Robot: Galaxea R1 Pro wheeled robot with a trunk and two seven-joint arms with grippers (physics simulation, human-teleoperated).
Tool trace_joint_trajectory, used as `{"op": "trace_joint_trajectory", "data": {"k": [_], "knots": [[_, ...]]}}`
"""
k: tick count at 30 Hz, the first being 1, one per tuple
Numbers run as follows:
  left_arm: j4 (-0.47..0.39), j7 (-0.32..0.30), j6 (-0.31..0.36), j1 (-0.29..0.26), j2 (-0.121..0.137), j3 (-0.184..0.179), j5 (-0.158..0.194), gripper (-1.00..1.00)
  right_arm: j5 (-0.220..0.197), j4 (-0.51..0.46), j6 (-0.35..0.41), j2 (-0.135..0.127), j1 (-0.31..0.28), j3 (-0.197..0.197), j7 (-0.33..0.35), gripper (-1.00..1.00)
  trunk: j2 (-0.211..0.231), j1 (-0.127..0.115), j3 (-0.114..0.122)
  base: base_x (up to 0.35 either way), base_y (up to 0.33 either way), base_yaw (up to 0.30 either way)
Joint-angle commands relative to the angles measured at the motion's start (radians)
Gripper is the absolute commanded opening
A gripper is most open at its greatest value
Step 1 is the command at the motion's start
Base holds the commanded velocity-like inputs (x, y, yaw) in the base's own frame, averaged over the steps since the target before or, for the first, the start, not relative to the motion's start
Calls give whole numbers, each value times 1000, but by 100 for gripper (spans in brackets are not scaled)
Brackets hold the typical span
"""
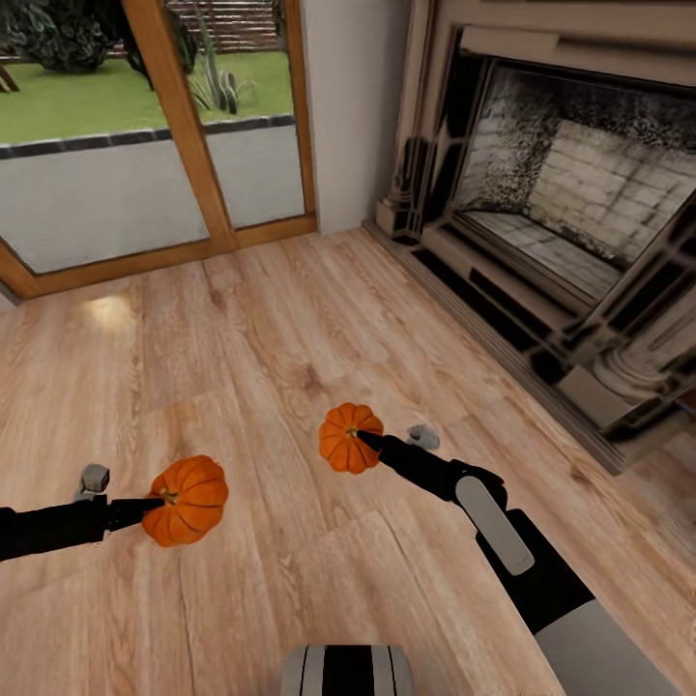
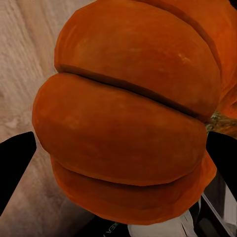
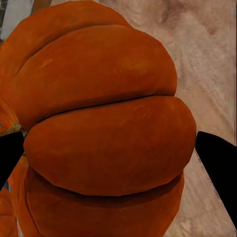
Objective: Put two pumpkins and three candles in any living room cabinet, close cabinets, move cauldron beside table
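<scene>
I am carrying one pumpkin [image 1: 186, 500] pinched in the left end effector [image 1: 159, 503], another pumpkin [image 1: 350, 437] in the right end effector [image 1: 365, 438]. Both grips look stem-side; jolts while driving could be shaking one loose.

A pale wood-plank floor [image 1: 261, 367] runs to a stone fireplace [image 1: 570, 203] with a brick-lined firebox, beside wood-framed glass doors [image 1: 184, 126] facing a green lawn [image 1: 106, 97].

Light wood plank floor [image 1: 261, 358] with a glare spot at left; wood-framed glass doors [image 1: 184, 135] at back showing grey patio and green lawn; plain white wall [image 1: 353, 106] beside them; pale-mantled fireplace [image 1: 570, 213] at right, pale brick firebox inside.
</scene>
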Motion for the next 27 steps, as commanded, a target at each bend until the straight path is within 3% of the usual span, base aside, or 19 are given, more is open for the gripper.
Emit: {"op": "trace_joint_trajectory", "data": {"k": [1,27], "knots": [[-1,0,10,0,0,0,8,-100,-12,-1,1,-1,-1,2,-6,-100,0,-1,3,0,0,-260],[1,7,10,0,22,0,-4,-100,-13,-2,1,3,-1,2,-7,-100,6,-12,93,-8,0,-270]]}}
